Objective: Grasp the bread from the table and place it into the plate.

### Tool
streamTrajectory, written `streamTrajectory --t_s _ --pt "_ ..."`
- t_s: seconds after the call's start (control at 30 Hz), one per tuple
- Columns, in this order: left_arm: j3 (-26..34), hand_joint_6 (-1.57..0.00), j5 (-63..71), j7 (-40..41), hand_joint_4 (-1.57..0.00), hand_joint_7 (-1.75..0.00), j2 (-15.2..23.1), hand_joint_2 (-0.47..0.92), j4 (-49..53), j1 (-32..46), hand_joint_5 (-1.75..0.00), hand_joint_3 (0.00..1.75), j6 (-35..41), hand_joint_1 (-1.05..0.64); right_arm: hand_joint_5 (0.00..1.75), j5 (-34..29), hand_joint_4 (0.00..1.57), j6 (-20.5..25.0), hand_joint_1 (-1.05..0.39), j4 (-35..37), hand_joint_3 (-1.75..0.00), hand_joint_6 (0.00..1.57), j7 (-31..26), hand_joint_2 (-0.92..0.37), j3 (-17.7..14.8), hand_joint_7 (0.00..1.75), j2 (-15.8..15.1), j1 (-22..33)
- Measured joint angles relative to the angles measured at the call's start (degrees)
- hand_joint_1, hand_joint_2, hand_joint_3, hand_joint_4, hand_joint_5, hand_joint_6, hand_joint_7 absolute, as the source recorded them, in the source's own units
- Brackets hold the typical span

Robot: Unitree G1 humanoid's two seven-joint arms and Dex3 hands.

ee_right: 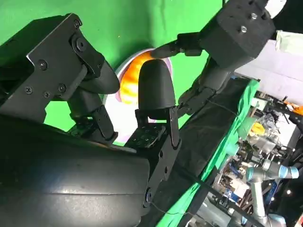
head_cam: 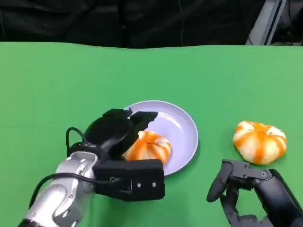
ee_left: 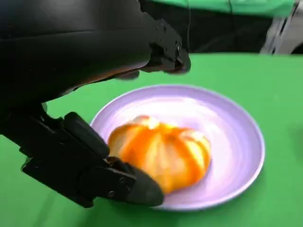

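Green table (head_cam: pixel 47 85), lavender plate (head_cam: pixel 182 125). Left hand (head_cam: pixel 118 132) over plate, fingers spread around striped bread (head_cam: pixel 150 145), which sits in plate; contact unclear. Right hand (head_cam: pixel 251 189) empty, fingers apart, near second bread (head_cam: pixel 259 141). Risk: lifting out drags the bread off the near rim. No readable writing.

No readable text, labels, brands or numbers on anything in view.

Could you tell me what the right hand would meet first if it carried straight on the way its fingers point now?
Probably the left hand at the plate: the right hand sits across from it, fingers aimed that way, though depth is uncertain.
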Motion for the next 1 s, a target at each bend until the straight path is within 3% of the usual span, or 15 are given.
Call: streamTrajectory --t_s 0.17,0.3,0.43,0.63,0.77,0.9,1.0 --pt "0.67 -0.08 -0.66 -5.03 -0.05 -0.02 3.41 0.92 -6.28 2.41 -0.03 0.45 1.48 -0.8 1.71 -0.02 0.8 0.0 0.09 -0.02 -1.44 0.79 0.03 -0.32 -0.01 1.36 -0.23 0.03" --pt "5.3 -0.24 -6.93 -4.96 -0.24 -0.08 5.39 0.92 -10.71 6.55 -0.14 0.34 -2.25 -0.59 1.71 -0.07 0.8 0.27 0.1 -0.21 -1.43 0.79 0.09 -0.32 0.12 1.36 -0.22 0.11" --pt "11.66 -0.44 -13.78 0.52 -0.49 -0.16 5.5 0.92 -14.22 13.02 -0.29 0.3 -10.05 -0.43 1.71 -0.05 0.8 0.58 0.11 -0.4 -1.44 0.79 0.16 -0.32 0.16 1.36 -0.18 0.33" --pt "18.0 -0.76 -20.9 7.78 -0.55 -0.15 4.46 0.92 -15.82 23.0 -0.77 0.2 -19.53 -0.23 1.71 0.1 0.8 1.43 0.09 -1.42 -1.42 0.78 0.4 -0.33 0.06 1.36 -0.18 0.48" --pt "20.63 -0.96 -25.2 9.43 -0.68 -0.32 1.9 0.9 -16.04 28.26 -1.11 0.18 -23.04 -0.05 1.69 0.17 0.81 1.97 0.08 -1.89 -1.43 0.79 0.46 -0.32 -0.01 1.36 -0.19 0.5" --pt "22.93 -0.84 -29.75 14.22 -0.78 -0.99 -2.92 0.65 -12.93 31.77 -1.42 0.81 -32.42 0.01 1.68 0.21 0.8 1.63 0.1 -1.52 -1.43 0.79 0.47 -0.33 -0.4 1.36 -0.42 0.3" --pt "24.09 -0.84 -30.26 16.22 -0.84 -1.23 -4.35 0.58 -9.41 32.43 -1.57 1.06 -38.17 0.03 1.66 0.9 0.81 0.95 0.1 -0.43 -1.43 0.79 0.59 -0.33 -0.91 1.36 -0.59 0.04"
